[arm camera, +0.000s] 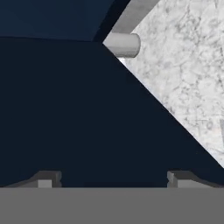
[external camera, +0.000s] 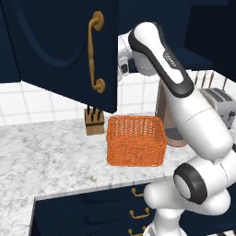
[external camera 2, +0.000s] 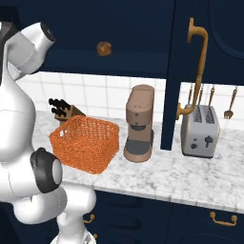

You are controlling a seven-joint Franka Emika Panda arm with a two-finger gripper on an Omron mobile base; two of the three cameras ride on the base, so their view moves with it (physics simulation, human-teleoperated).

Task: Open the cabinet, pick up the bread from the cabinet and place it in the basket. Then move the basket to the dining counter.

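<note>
The navy cabinet stands open. Its left door [external camera: 60, 46] hangs out over the counter, and its right door [external camera 2: 178, 71] shows edge-on with a brass handle [external camera 2: 198, 71]. The bread [external camera 2: 104, 48], a small brown round loaf, lies on the dark shelf inside. Below it the orange woven basket [external camera: 136, 140] [external camera 2: 86, 142] stands empty on the marble counter. My arm reaches up behind the left door's edge. My gripper [arm camera: 113, 177] is open, its fingertips wide apart with nothing between them, facing a dark navy surface. The dining counter is out of view.
A wooden knife block [external camera: 94, 121] [external camera 2: 66, 110] stands behind the basket, with a brown coffee machine [external camera 2: 139, 124] to its right. A silver toaster [external camera 2: 202, 131] sits beyond the right door. Navy drawers [external camera: 133, 212] run under the marble counter [external camera: 50, 152].
</note>
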